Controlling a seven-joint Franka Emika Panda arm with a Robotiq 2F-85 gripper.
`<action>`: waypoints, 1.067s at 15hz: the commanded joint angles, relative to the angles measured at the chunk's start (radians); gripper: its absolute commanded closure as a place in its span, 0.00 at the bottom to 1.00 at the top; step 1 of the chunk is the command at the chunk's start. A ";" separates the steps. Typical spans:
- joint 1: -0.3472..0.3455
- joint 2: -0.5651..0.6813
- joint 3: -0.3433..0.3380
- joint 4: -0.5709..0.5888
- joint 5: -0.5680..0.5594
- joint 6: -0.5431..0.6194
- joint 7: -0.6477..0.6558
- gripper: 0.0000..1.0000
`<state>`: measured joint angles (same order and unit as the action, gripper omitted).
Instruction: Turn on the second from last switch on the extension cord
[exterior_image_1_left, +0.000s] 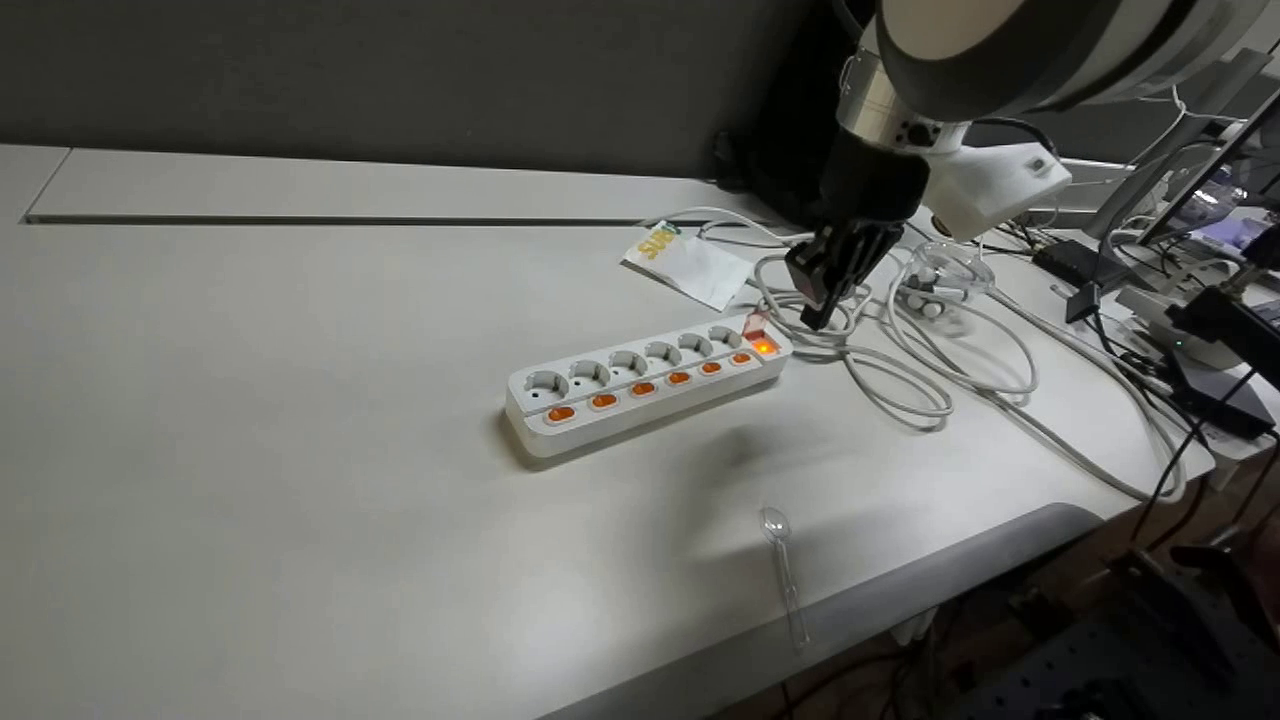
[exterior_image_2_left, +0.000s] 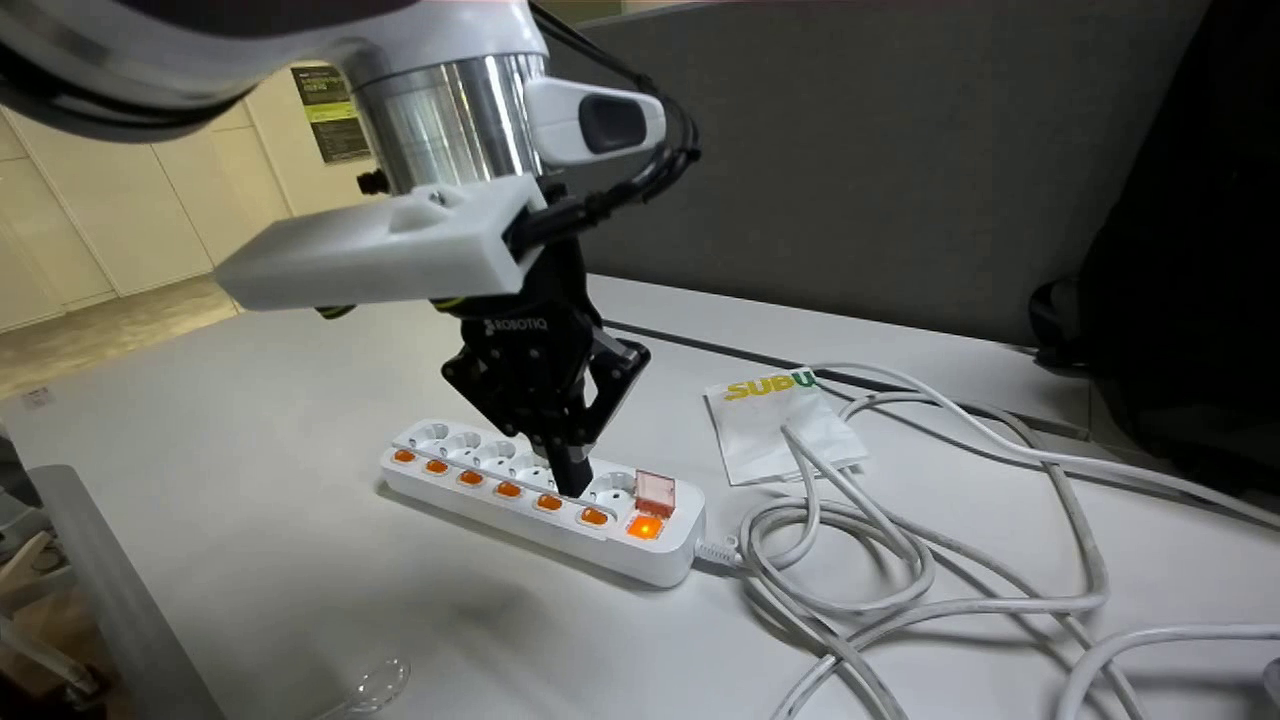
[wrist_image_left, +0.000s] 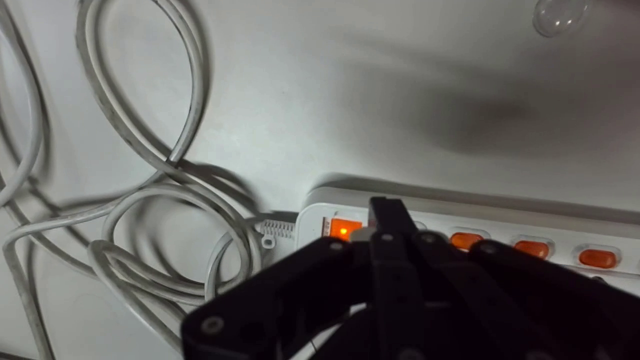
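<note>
The black Robotiq gripper (exterior_image_2_left: 572, 480) points downward on the Panda arm (exterior_image_2_left: 450, 115), its fingers (wrist_image_left: 398, 215) brought together so that the tips meet. They hang in the air above the white six-socket power strip (exterior_image_1_left: 650, 408), apart from it, near the end that carries the main switch (exterior_image_2_left: 646, 527). In the wrist view the tips cover the small switch closest to that end; the next three show to one side of them.

The main switch glows orange, and its clear reddish flip cover (exterior_image_2_left: 655, 493) stands raised. Six small orange switches (exterior_image_1_left: 643, 389) run in a row along one long edge of the strip, one by each socket; whether they are on cannot be told.

The strip lies flat and slantwise on the white desk (exterior_image_1_left: 250, 450). A ribbed cord sleeve (wrist_image_left: 277, 229) leaves its main-switch end, and just beyond lie grey cable loops (exterior_image_2_left: 1000, 605). Near these loops rests a white paper packet (exterior_image_1_left: 690, 268) lettered "SUB", and among the cables a clear plastic container (exterior_image_1_left: 945, 268). A clear plastic spoon (exterior_image_1_left: 784, 570) lies well apart from the strip, towards a desk edge. A dark grey partition (exterior_image_1_left: 350, 80) rises behind the desk.
</note>
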<state>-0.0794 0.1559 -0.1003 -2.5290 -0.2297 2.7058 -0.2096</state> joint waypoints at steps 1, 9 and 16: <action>0.019 0.092 0.004 0.047 -0.004 0.061 0.078 1.00; 0.053 0.221 0.023 0.111 0.052 0.126 0.112 1.00; 0.055 0.265 0.022 0.139 0.090 0.126 0.115 1.00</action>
<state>-0.0268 0.3947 -0.0760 -2.4147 -0.1501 2.8300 -0.1341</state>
